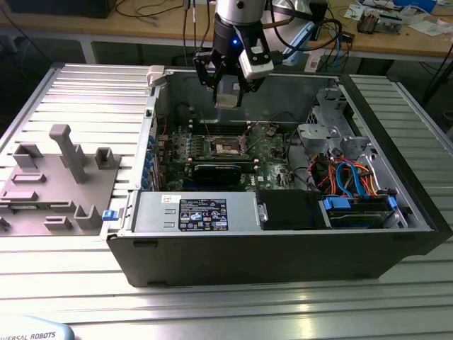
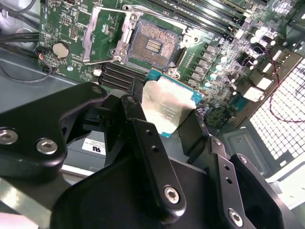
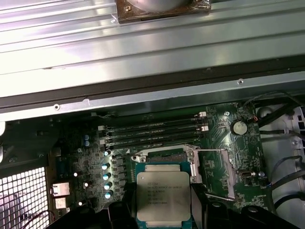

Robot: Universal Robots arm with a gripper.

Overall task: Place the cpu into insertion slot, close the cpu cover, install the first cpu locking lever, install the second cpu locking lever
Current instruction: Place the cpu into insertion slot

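Black pincer (image 2: pixel 164 114) was clenched on the cpu (image 2: pixel 171 102), pinching two opposite edges, silvery top facing up. So in the exterior view the chip hung over the open case (image 1: pixel 283 241), at 12 o'clock from the insertion slot (image 1: pixel 228 146) and well apart from it. Slot sat bare, cpu cover (image 2: pixel 124 36) flipped open right beside it.

Open dark-grey metal computer case (image 1: pixel 283 248) is carried by ribbed silver aluminium table (image 1: pixel 248 304); grey plastic parts fixture (image 1: pixel 64 170) is set at the exterior view's left.
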